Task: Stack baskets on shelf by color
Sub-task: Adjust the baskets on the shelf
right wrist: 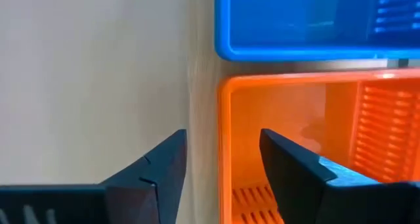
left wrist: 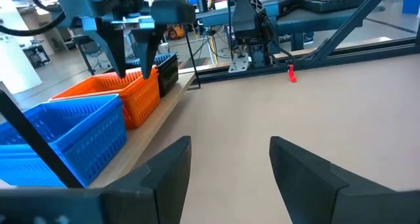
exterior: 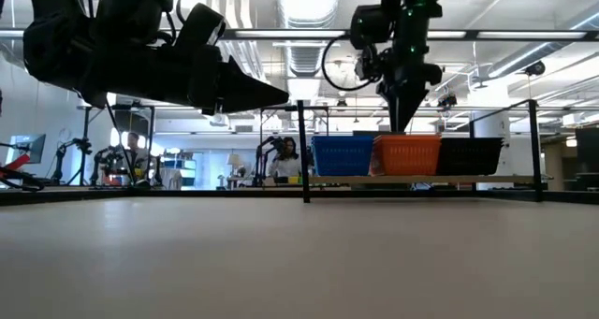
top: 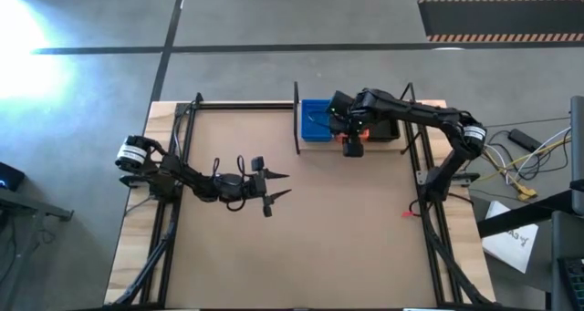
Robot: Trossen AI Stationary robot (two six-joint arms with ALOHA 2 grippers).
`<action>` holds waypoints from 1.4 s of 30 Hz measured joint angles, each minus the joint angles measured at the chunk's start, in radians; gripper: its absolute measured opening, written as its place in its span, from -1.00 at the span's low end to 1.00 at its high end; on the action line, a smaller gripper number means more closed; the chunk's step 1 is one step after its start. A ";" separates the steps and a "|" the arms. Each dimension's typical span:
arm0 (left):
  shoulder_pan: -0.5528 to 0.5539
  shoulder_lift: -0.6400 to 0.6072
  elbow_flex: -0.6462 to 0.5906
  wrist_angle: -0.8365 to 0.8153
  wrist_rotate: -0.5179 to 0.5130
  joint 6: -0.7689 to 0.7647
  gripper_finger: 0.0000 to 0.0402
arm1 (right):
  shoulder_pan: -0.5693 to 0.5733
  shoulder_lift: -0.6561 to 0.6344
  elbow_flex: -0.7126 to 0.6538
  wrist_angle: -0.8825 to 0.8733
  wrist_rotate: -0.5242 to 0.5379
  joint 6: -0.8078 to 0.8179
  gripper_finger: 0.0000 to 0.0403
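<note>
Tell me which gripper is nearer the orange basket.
Right. The right gripper hangs open directly over the orange basket, straddling its front wall. The left gripper hovers open above the table's middle, well away.

Overhead: straight down on counter point(top: 301, 229). Low: level, facing shelf point(exterior: 421, 179). Wrist cameras: both see the orange basket point(right wrist: 295, 152), right closest.

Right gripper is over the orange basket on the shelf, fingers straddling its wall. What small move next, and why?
Probably lower the right gripper a little, then close it. Its fingers are open around the near wall of the orange basket, which already sits on the shelf between the blue basket and the black basket. No loose baskets show on the table, and the left gripper waits open at mid-table.
</note>
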 joint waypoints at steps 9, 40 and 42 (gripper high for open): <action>0.000 0.000 -0.001 -0.003 0.000 -0.003 -0.04 | -0.016 0.000 -0.086 0.103 0.006 -0.040 -0.46; 0.000 0.000 -0.001 0.000 0.000 -0.003 -0.04 | -0.015 -0.001 -0.072 0.148 0.006 -0.031 -0.45; -0.001 0.000 -0.001 0.000 0.000 -0.004 -0.04 | -0.015 -0.001 -0.063 0.138 0.007 -0.036 -0.38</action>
